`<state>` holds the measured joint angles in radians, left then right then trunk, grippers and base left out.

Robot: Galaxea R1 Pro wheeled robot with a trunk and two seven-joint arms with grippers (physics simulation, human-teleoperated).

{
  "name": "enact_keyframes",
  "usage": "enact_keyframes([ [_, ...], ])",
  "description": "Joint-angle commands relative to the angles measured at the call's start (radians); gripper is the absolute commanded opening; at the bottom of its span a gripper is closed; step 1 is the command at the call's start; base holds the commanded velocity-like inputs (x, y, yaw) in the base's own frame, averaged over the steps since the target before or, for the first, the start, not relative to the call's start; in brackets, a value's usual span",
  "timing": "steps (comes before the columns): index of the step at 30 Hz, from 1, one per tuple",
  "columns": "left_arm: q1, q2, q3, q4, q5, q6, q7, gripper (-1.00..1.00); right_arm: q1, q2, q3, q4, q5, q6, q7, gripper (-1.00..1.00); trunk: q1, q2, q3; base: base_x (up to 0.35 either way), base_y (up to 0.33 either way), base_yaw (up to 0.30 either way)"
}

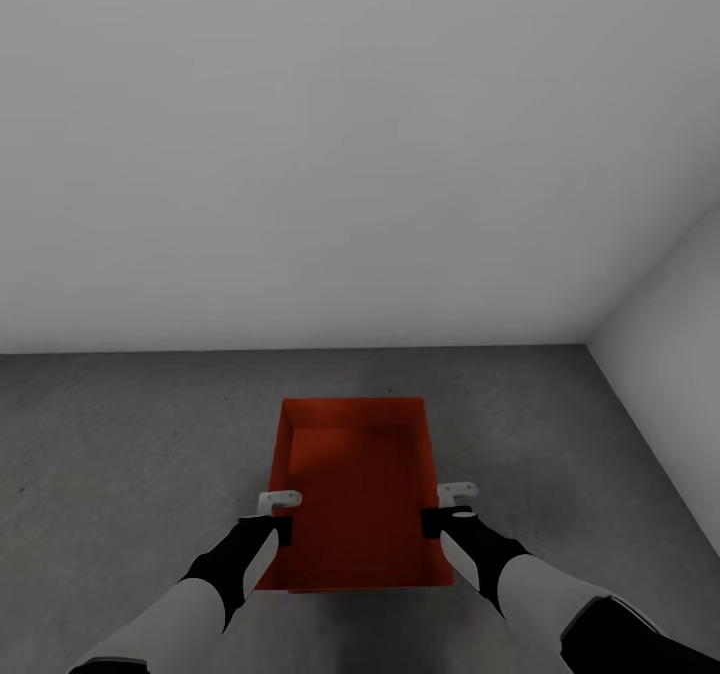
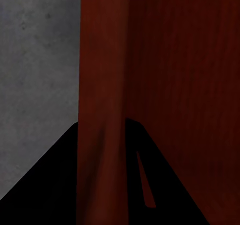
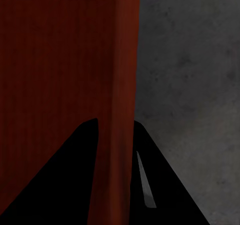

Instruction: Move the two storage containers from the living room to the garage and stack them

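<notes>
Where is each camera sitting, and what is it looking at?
Head view: up on the robot's head, looking forward and down at the red bin, the grey floor and white walls; both arms show, with the left gripper and right gripper on the bin's side walls.
Left wrist view: on the left arm, looking along its fingers, which straddle the bin's wall.
Right wrist view: on the right arm, its fingers straddling the other wall.
All three share the bin and floor.

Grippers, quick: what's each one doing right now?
Left gripper: closed on the bin's left wall.
Right gripper: closed on the bin's right wall.
</notes>
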<state>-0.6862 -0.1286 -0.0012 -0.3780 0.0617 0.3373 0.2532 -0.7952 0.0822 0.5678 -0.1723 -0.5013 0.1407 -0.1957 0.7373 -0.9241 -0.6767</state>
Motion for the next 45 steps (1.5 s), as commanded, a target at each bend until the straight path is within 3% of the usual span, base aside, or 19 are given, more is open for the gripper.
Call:
enact_keyframes([
  [1,0.001,0.03,0.003,0.001,0.004,0.008,0.009,-1.0,-0.001,-0.012,0.0,-0.004,0.015,-0.029,-0.007,-1.0,0.004,-0.008,-0.004,0.0,0.0,0.0],
  [12,0.001,0.03,0.003,0.001,0.004,0.008,0.009,-1.0,-0.001,-0.012,0.0,-0.004,0.015,-0.029,-0.007,-1.0,0.046,-0.085,-0.038,0.0,0.0,0.0],
  [19,0.001,0.03,0.003,0.001,0.004,0.008,0.009,-1.0,-0.001,-0.012,0.0,-0.004,0.015,-0.029,-0.007,-1.0,0.046,-0.085,-0.038,0.0,0.0,0.0],
  [23,0.001,0.03,0.003,0.001,0.004,0.008,0.009,-1.0,-0.001,-0.012,0.0,-0.004,0.015,-0.029,-0.007,-1.0,0.061,-0.113,-0.051,0.0,0.0,0.0],
  [45,0.001,0.031,0.008,0.001,0.004,0.008,0.007,-1.0,-0.001,-0.012,0.0,-0.004,0.015,-0.029,-0.007,-1.0,0.061,-0.113,-0.051,-0.013,0.0,0.0],
])
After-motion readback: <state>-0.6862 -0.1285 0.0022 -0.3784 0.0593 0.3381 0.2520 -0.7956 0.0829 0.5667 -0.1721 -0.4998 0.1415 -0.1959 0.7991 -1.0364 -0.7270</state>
